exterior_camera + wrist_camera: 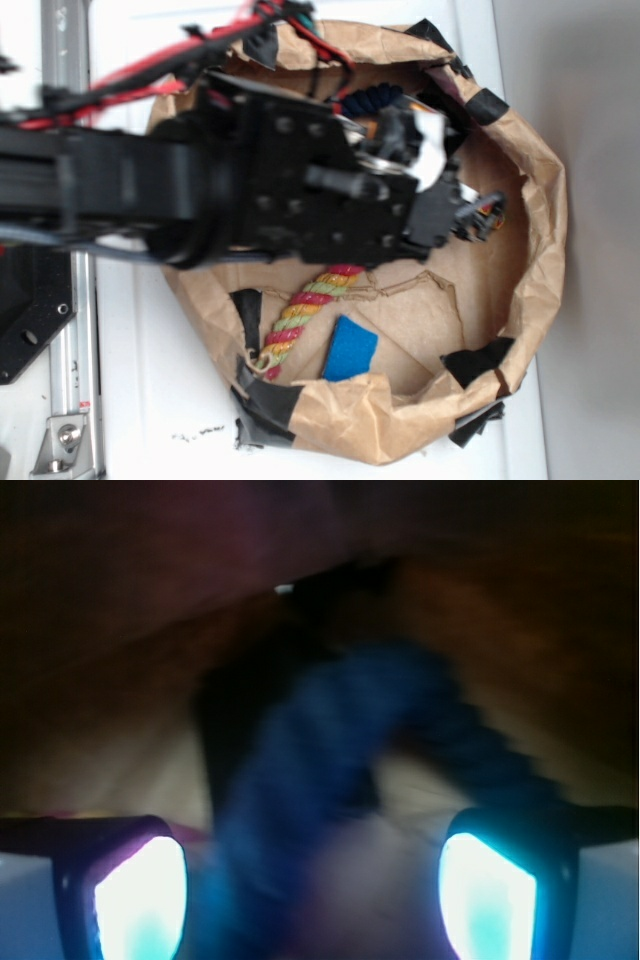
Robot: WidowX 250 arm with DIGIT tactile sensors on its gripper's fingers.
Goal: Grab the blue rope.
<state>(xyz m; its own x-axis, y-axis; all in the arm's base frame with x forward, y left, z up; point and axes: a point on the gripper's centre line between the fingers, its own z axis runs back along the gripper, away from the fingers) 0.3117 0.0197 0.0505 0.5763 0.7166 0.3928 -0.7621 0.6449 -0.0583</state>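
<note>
Exterior view is bright and even, though the arm (200, 190) is blurred; wrist view is dim, smeared, with two glaring white patches.

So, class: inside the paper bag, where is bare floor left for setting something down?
Bare floor lies right of the blue rectangle, toward the paper bag wall. The lower left holds the multicoloured rope; the top is crowded by the arm over the blue rope.
</note>
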